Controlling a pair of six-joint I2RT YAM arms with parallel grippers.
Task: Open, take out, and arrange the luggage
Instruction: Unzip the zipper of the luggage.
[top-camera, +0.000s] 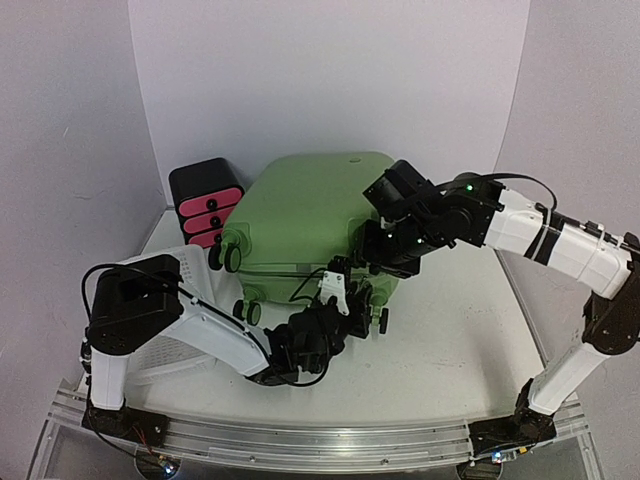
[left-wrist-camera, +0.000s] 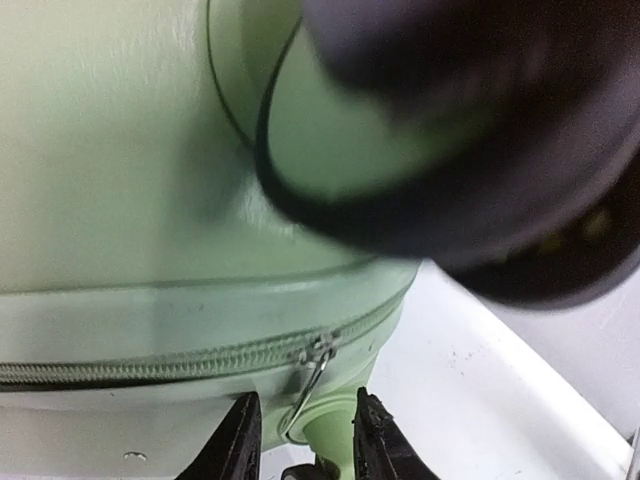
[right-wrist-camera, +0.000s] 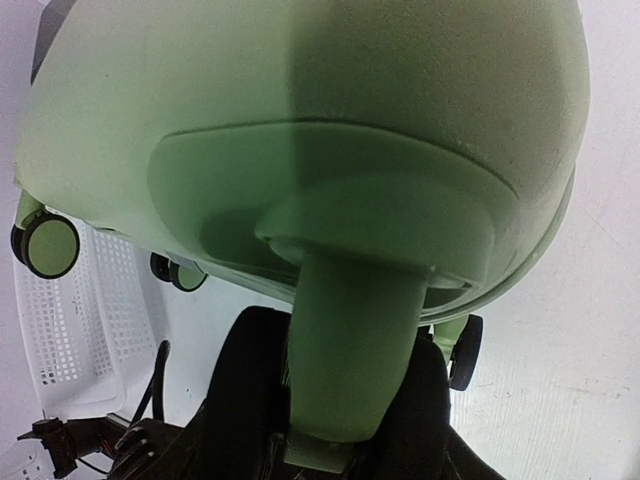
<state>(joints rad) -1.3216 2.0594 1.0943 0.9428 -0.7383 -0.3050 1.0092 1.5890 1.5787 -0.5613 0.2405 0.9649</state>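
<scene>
The light-green luggage (top-camera: 310, 205) lies flat on the white table, its black wheels toward me. In the left wrist view its shell (left-wrist-camera: 120, 200) fills the frame, with the zipper seam closed. The metal zipper pull (left-wrist-camera: 316, 372) hangs down between the two fingers of my left gripper (left-wrist-camera: 305, 445), which stand apart on either side of it and of a green wheel post. My left gripper (top-camera: 337, 282) sits at the case's near edge. My right gripper (right-wrist-camera: 345, 400) is shut on another green wheel post (right-wrist-camera: 355, 340) of the luggage (right-wrist-camera: 300, 100), at the case's near right corner (top-camera: 378, 262).
A small black drawer box with pink fronts (top-camera: 205, 205) stands against the luggage's left side. A white perforated basket (top-camera: 165, 335) (right-wrist-camera: 70, 330) lies under the left arm. A blurred black wheel (left-wrist-camera: 470, 150) looms close to the left wrist camera. White walls enclose the table.
</scene>
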